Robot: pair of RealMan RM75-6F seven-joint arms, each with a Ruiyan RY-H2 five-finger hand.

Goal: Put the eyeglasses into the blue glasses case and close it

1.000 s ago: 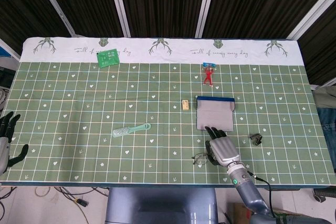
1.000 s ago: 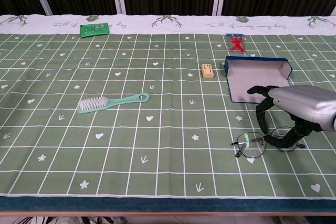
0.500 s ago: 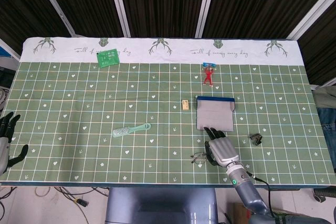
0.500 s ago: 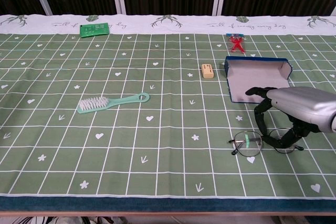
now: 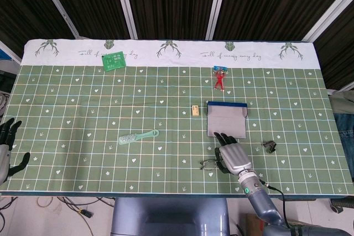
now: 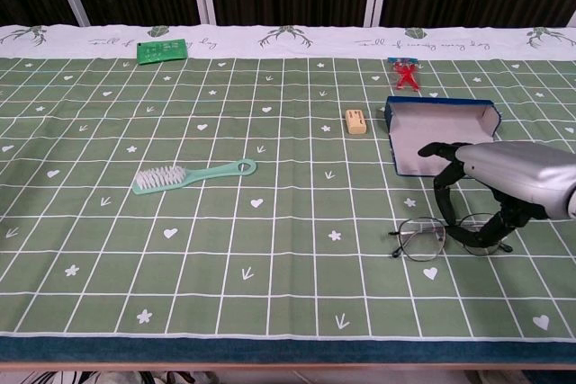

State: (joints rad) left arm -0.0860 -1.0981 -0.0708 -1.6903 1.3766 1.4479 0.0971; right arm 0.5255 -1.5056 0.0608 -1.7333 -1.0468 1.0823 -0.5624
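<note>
Moved: eyeglasses dragged farther, toward the blue glasses case.
Right hand: fingers hooked over frame.
Risk: loose hook; glasses could slip.

Right hand covers eyeglasses just below open blue case.

Evenly bright, diffuse overhead light; soft faint shadows only. Sharp across green patterned tablecloth, no blur. Mild sheen on silver right hand. Far dark backdrop unlit. Slight edge distortion, chest view.
</note>
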